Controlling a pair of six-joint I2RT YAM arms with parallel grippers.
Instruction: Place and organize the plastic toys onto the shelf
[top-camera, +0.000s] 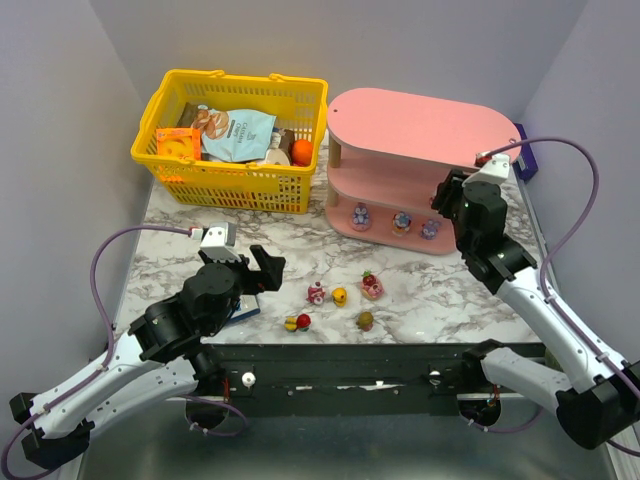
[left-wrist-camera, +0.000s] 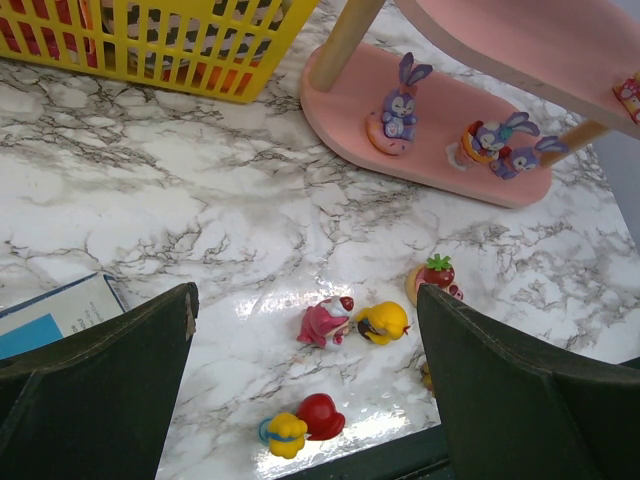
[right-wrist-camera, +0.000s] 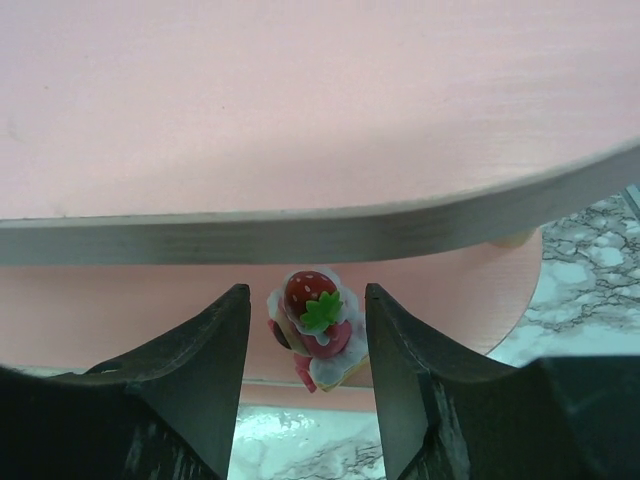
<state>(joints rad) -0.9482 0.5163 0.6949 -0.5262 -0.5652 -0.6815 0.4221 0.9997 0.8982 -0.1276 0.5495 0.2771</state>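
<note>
Right gripper (right-wrist-camera: 306, 292) is in at the pink shelf (top-camera: 420, 118), jaws apart w/ thin gaps either side of a strawberry toy (right-wrist-camera: 315, 325), so not clamped afaict. Toy looks to sit at the front lip of the mid tier (right-wrist-camera: 120, 320), under the top tier's overhang. Left gripper (left-wrist-camera: 307, 300) is wide open, holding nothing, and hovers over the loose toys on the marble table (top-camera: 200, 215): pink figurine (left-wrist-camera: 325, 322) touching a yellow one (left-wrist-camera: 383, 322), strawberry-topped one (left-wrist-camera: 435, 275) just beside, red+yellow pair (left-wrist-camera: 305, 425) nearer the arm bases, a brownish one (top-camera: 365, 321) half hidden behind a finger in the left wrist view. 3 purple bunny figurines (left-wrist-camera: 400, 105) are on the bottom tier. Handling guess: hard, v light, glossy, lumpy, so they'll squirt or tip if pinched off-centre; grip low across the widest part, light force. Room: tier gaps are low, so go in flat from the front. Wooden post (left-wrist-camera: 345, 40) and yellow basket (top-camera: 240, 78) crowd the shelf's left end. Blue box (left-wrist-camera: 50, 315) lies just beside the left finger.
</note>
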